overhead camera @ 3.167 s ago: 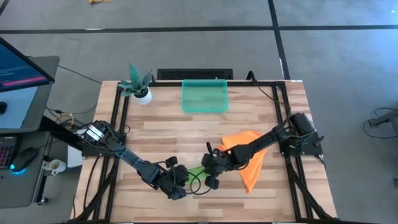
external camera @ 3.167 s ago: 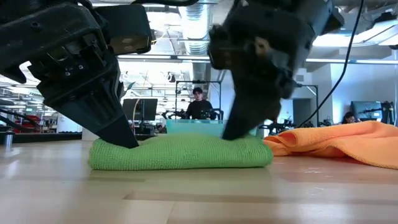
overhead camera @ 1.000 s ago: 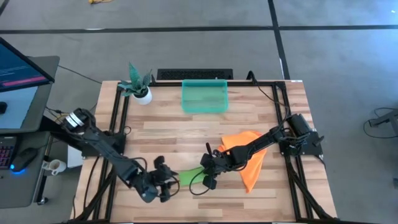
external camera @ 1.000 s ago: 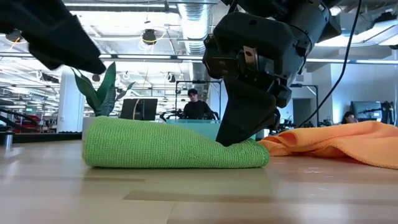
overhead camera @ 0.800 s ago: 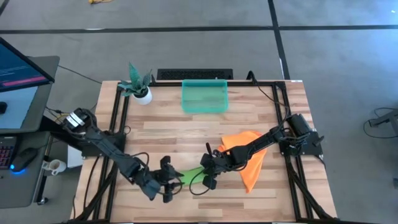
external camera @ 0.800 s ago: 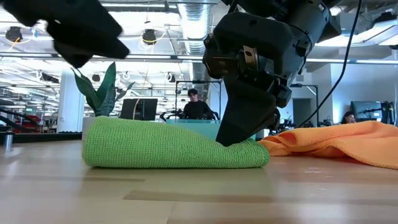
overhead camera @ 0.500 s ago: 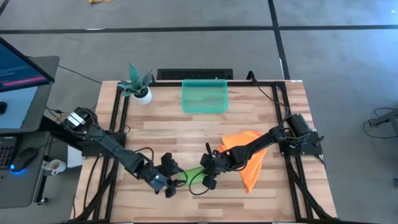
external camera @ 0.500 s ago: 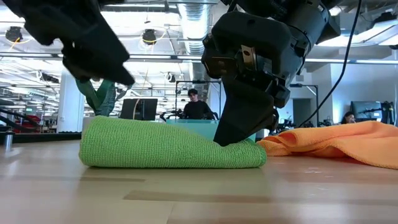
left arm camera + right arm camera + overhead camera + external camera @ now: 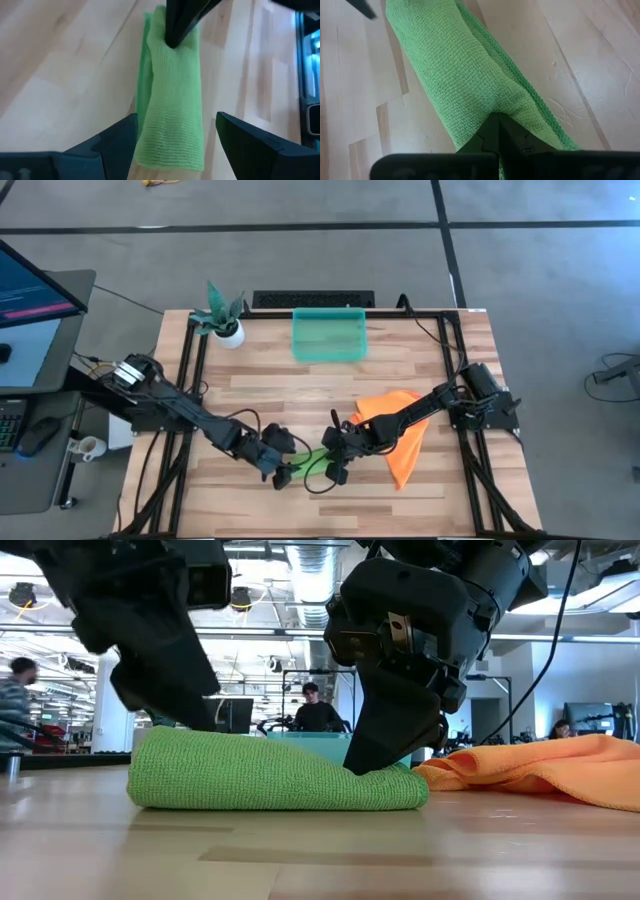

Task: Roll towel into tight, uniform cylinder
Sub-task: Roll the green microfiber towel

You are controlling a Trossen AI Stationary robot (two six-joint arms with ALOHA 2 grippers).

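A green towel [image 9: 312, 457] lies rolled on the wooden table near its front edge, resting on its long side [image 9: 270, 778]. My right gripper [image 9: 334, 456] is shut, with its tips on the towel's right end. My left gripper [image 9: 176, 118] stands open over the towel's left end [image 9: 170, 145]. One finger [image 9: 120, 137] is on each side of the roll, with a gap showing on only one side. In the low view that gripper [image 9: 195, 720] reaches down to the top of the roll's left end. My right gripper bears down with its shut fingertips [image 9: 498, 122] on the towel's right end [image 9: 490, 107], slanting down from the table's right. The cloth dents and creases toward the tips [image 9: 362, 766]. Whether a fold sits between them I cannot tell. The roll lies flat on the table.
An orange towel [image 9: 402, 438] lies crumpled just right of the green one, under my right arm. A teal bin [image 9: 329, 333] and a potted plant [image 9: 222, 316] stand at the far edge. People [image 9: 315, 705] show in the room beyond the table.
My left gripper has swung from the table's near left toward the towel, rolling, and now straddles the roll's left end. My right gripper and the towel's right end have kept still.
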